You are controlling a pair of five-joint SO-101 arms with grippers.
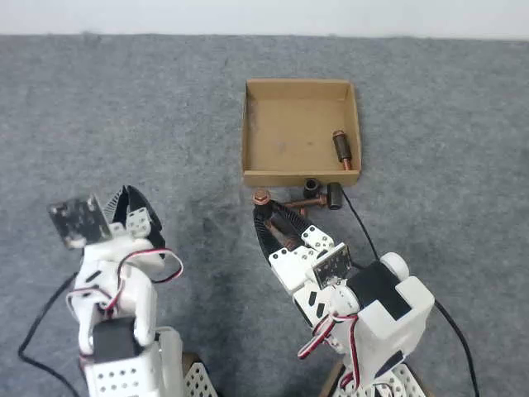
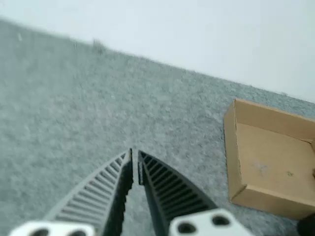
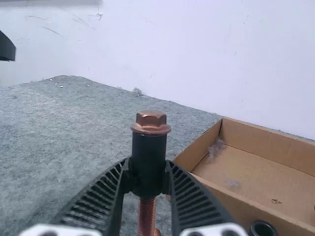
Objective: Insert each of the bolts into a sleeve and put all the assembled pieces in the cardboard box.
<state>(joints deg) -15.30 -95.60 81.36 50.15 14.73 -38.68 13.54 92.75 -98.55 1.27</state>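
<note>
My right gripper (image 3: 147,171) is shut on a black sleeve (image 3: 148,155) with a copper bolt (image 3: 150,122) through it, held upright. From above, this gripper (image 1: 271,215) sits just in front of the cardboard box (image 1: 258,132), the bolt head (image 1: 261,197) near the box's front left corner. One assembled piece (image 1: 341,146) lies inside the box by its right wall. Two loose black sleeves (image 1: 312,186) (image 1: 335,195) and two loose bolts (image 1: 302,202) lie on the carpet in front of the box. My left gripper (image 2: 135,164) is shut on nothing, far to the left (image 1: 131,197).
Grey carpet (image 1: 165,116) covers the table. A black cable (image 1: 359,223) runs from the loose sleeves back past the right arm. The box's near wall (image 2: 268,199) stands to the side of the left gripper. A white wall (image 3: 206,49) rises behind.
</note>
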